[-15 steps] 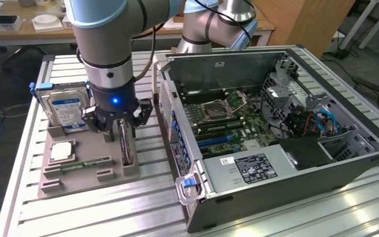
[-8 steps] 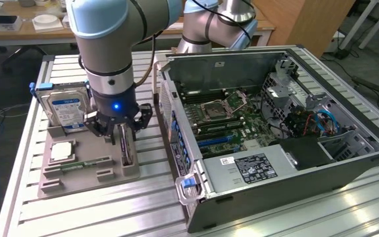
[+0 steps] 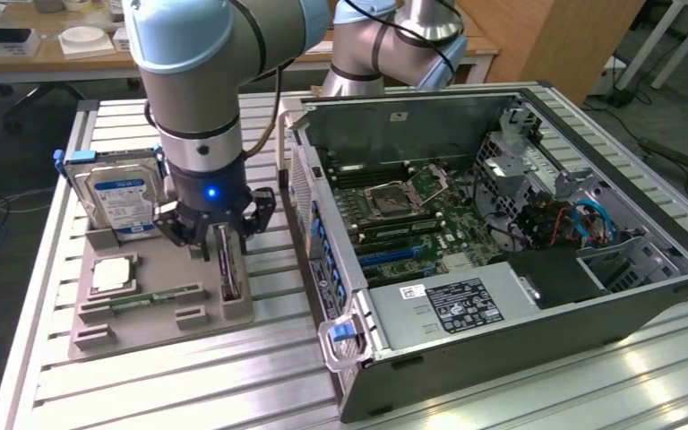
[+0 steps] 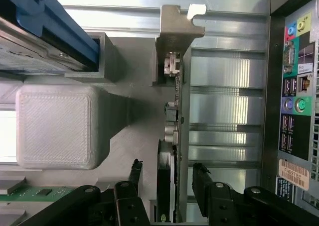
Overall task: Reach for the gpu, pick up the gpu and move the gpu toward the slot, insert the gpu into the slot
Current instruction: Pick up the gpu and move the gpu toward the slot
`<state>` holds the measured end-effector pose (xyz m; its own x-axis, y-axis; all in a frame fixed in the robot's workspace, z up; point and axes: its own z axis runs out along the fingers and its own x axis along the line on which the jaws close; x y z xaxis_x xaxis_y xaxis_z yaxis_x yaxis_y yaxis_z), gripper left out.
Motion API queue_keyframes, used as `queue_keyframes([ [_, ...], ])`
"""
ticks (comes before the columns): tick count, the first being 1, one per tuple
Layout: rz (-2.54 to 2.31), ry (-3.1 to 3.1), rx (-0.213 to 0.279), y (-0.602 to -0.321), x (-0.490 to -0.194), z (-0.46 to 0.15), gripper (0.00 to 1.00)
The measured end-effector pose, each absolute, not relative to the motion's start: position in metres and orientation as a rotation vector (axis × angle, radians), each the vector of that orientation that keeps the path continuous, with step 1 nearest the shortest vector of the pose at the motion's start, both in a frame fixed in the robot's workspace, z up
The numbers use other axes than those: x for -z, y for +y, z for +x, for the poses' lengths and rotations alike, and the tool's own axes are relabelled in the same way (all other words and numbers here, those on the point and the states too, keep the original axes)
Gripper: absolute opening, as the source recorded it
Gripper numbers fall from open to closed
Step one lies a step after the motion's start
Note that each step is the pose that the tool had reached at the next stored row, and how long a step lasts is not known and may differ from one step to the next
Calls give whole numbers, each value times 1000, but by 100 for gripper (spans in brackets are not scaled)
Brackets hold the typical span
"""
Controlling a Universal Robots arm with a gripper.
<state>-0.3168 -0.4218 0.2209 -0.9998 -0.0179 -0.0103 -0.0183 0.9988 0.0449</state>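
The gpu (image 3: 229, 279) stands on edge in the grey holder tray (image 3: 141, 327) on the slatted surface (image 3: 201, 385). The hand (image 3: 225, 244) straddles it, its fingers (image 4: 134, 175) spread apart with a gap on each side of the card. Behind, a hard drive (image 3: 123, 193) stands upright in the same tray. The open computer case (image 3: 500, 269) lies to the exterior view's right.

The arm (image 3: 207, 81) is pale blue and silver-grey, with a blue light (image 3: 211, 191) glowing above the black gripper (image 3: 227, 244). The gpu (image 3: 229, 269) looks dark, its bracket (image 4: 175, 32) silver. The tray (image 3: 153, 324) is beige-grey and the stick (image 3: 153, 296) green. The drive (image 3: 123, 193) has a blue-white label. The ribbed table (image 3: 201, 394) is silver. The case (image 3: 536, 331) is black, its board (image 3: 428, 233) green.
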Motion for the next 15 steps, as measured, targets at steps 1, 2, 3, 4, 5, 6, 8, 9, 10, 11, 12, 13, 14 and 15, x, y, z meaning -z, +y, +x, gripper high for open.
queue_keyframes([
  [1, -28, 3131, -70, -422, -220, -317, 53],
  [2, -28, 3132, -70, -422, -219, -317, 53],
  [3, -28, 3132, -70, -422, -219, -317, 53],
  [4, -28, 3132, -70, -422, -219, -317, 53],
  [5, -28, 3132, -70, -422, -219, -317, 53],
  [6, -28, 3132, -70, -422, -219, -317, 53],
  [8, -28, 3132, -70, -422, -219, -317, 53],
  [9, -28, 3132, -70, -422, -219, -317, 53],
  [10, -28, 3132, -70, -422, -219, -317, 53],
  [11, -28, 3132, -70, -422, -219, -317, 53],
  [12, -28, 3132, -70, -422, -219, -317, 51],
  [13, -28, 3132, -70, -422, -219, -317, 51],
  [14, -28, 3132, -70, -422, -219, -317, 45],
  [15, -28, 3132, -70, -422, -219, -317, 45],
])
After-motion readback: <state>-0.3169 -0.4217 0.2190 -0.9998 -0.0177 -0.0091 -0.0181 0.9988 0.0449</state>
